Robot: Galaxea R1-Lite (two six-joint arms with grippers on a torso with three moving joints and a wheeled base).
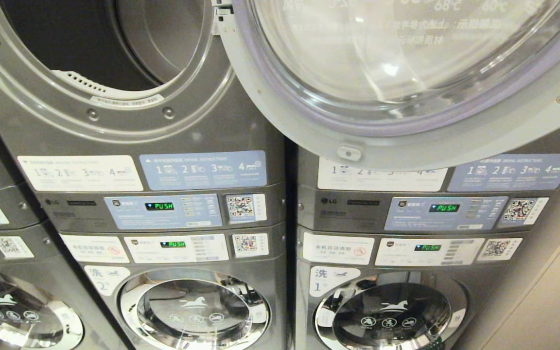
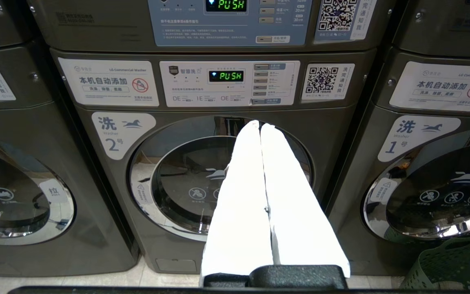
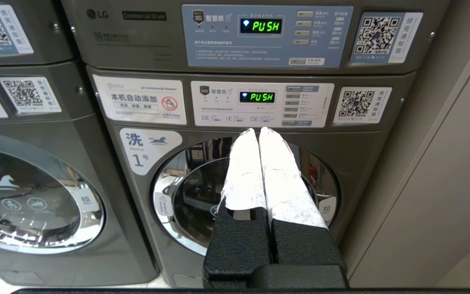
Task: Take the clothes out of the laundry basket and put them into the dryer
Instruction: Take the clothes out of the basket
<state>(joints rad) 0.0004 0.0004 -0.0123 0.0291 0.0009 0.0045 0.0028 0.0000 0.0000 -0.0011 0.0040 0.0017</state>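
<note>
both grippers (image 2: 259, 126) (image 3: 258, 130) clenched empty before washers; dryer door (image 1: 406, 78) swung wide open.

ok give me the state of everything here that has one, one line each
upper left dryer: opening uncovered, drum looks empty
dryer door: swung open
washer 2 door: closed
washer 1 door: closed
displays: lit, reading PUSH
left gripper: shut, holding nothing
right gripper: shut, holding nothing
green basket: on the floor, contents not visible

The machines (image 1: 255, 126) were dark grey with chrome-ringed doors (image 1: 195, 311), white and pale blue labels (image 1: 202, 170), and green lit displays (image 1: 159, 206). The laundry basket (image 2: 455, 265) was green; both grippers' fingers (image 2: 243, 196) were white.
</note>
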